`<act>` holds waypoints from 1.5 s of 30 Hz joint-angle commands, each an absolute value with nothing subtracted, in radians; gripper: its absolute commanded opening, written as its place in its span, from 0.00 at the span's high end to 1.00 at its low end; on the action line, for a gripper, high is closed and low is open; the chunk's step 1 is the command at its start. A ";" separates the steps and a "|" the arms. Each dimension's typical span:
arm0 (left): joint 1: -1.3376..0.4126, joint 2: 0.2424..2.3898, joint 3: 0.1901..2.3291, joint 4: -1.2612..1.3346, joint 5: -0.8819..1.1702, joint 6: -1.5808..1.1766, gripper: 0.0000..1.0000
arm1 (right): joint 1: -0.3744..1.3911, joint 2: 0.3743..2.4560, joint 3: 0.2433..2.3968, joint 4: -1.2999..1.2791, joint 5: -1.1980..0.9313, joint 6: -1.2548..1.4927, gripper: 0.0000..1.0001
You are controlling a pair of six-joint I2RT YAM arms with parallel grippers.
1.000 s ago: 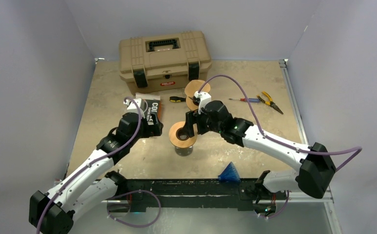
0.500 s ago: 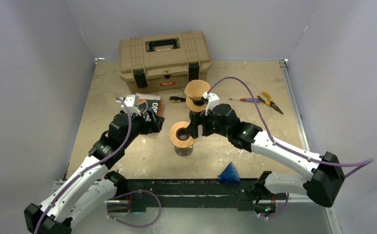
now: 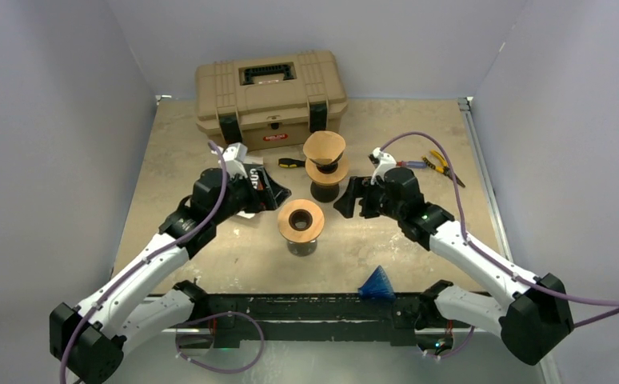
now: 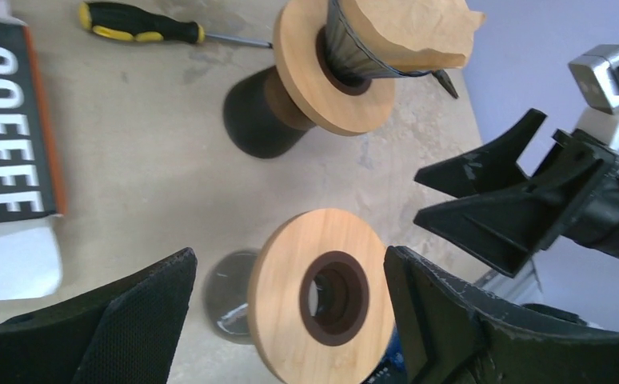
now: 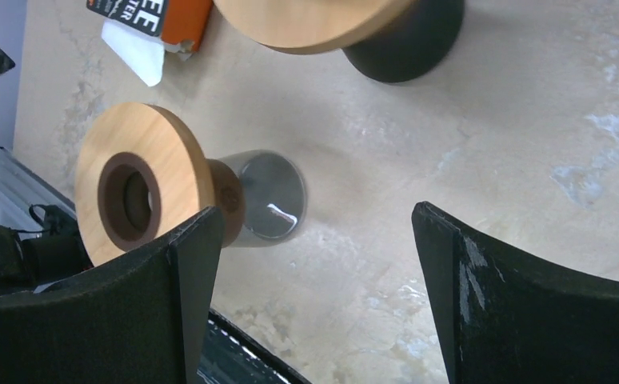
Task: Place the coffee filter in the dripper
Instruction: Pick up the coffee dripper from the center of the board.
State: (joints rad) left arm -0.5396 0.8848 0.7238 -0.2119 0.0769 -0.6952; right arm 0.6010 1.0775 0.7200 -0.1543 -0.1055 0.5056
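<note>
The left end effector is spread wide and holds nothing. In its wrist view both fingers frame the empty dripper, which stands just ahead of it on the tabletop: a wooden collar with a dark hole over a shiny base.

The right end effector is also wide open and empty. The same empty dripper lies ahead of it and to one side, near but apart from it. From the right wrist it shows by the left finger.

The filter sits in a second dripper, which has a dark base. In the top view this one stands just past both end effectors and between them. The filter's brown paper rises above that dripper's collar and touches neither end effector.

A box of coffee filters lies beside the left end effector. A yellow-and-black screwdriver lies beyond it, near the second dripper. A tan toolbox stands farther back. Pliers lie well off beyond the right end effector.
</note>
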 commanded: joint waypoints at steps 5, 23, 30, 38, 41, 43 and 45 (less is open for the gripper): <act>-0.720 0.989 0.865 -0.138 0.068 -0.758 0.14 | 0.505 1.029 0.646 -0.094 -0.259 0.517 0.08; -1.282 1.492 1.274 -0.380 -0.307 -0.606 0.15 | 0.186 1.094 0.420 0.104 -0.558 0.557 0.07; -1.396 1.697 1.413 -0.468 -0.460 -0.651 0.12 | 0.117 1.136 0.375 0.163 -0.613 0.558 0.07; -1.423 1.819 1.433 -0.429 -0.493 -0.748 0.12 | 0.109 1.163 0.378 0.186 -0.600 0.560 0.07; -1.429 1.859 1.431 -0.384 -0.457 -0.769 0.13 | 0.107 1.182 0.379 0.190 -0.605 0.549 0.07; -1.434 1.885 1.436 -0.363 -0.437 -0.773 0.13 | 0.106 1.192 0.377 0.197 -0.612 0.547 0.07; -1.436 1.906 1.441 -0.355 -0.419 -0.776 0.13 | 0.105 1.197 0.372 0.206 -0.616 0.546 0.07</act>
